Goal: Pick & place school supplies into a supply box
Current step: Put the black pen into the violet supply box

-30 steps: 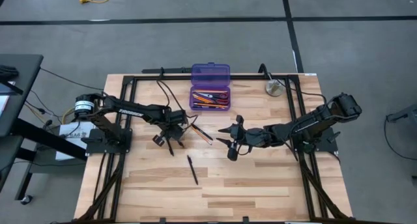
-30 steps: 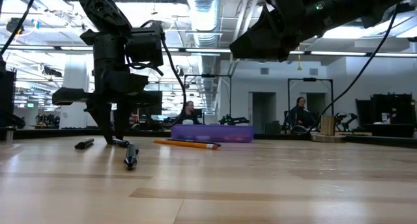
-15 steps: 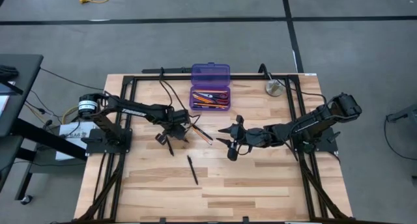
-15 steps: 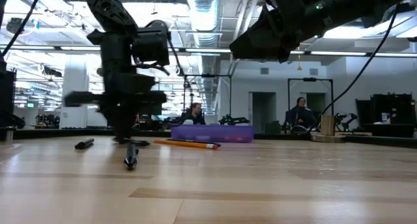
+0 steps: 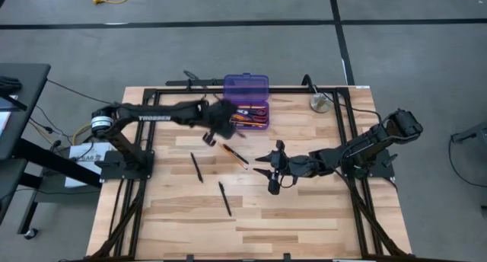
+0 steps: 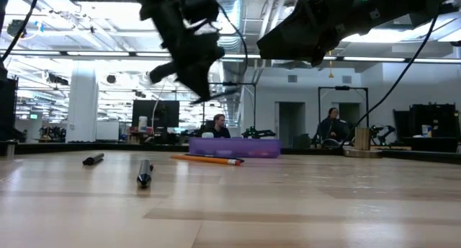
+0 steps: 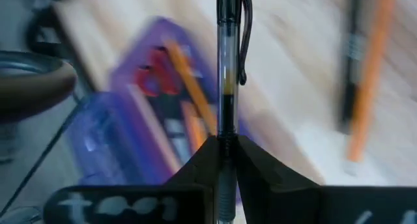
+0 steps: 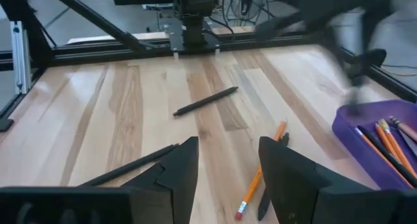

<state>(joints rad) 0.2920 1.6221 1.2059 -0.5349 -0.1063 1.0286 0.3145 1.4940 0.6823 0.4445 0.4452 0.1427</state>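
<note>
1. High view shows us the left gripper (image 5: 217, 129) raised over the table just left of the supply box (image 5: 245, 110), which sits open at the far middle of the table (image 5: 304, 209), its lid folded back on the far side.
2. We see in the left wrist view that this gripper's fingers (image 7: 257, 168) are pressed together on a black pen (image 7: 228, 68), which sticks straight out ahead of them; the purple box (image 7: 124, 120) lies beyond and to one side of the pen, blurred, with orange pencils and something red inside.
3. From the low view we make out the left gripper (image 6: 194, 68) well above the tabletop, with the held pen (image 6: 220, 95) jutting toward the box (image 6: 234, 148) and apart from it.
4. We find the right gripper (image 5: 272, 169) hovering near the table's middle, to the near right of the box, its fingers (image 8: 179, 168) spread with nothing between them.
5. On the table, an orange pencil (image 5: 234, 154) and a dark pen touching it lie between the two grippers, just near of the box.
6. We count two more black pens on the wood: one (image 5: 195, 167) to the near left of the pencil, another (image 5: 225, 198) nearer still, both well apart from the box.
7. A round metal disc (image 5: 319, 103) rests at the far right corner.
</note>
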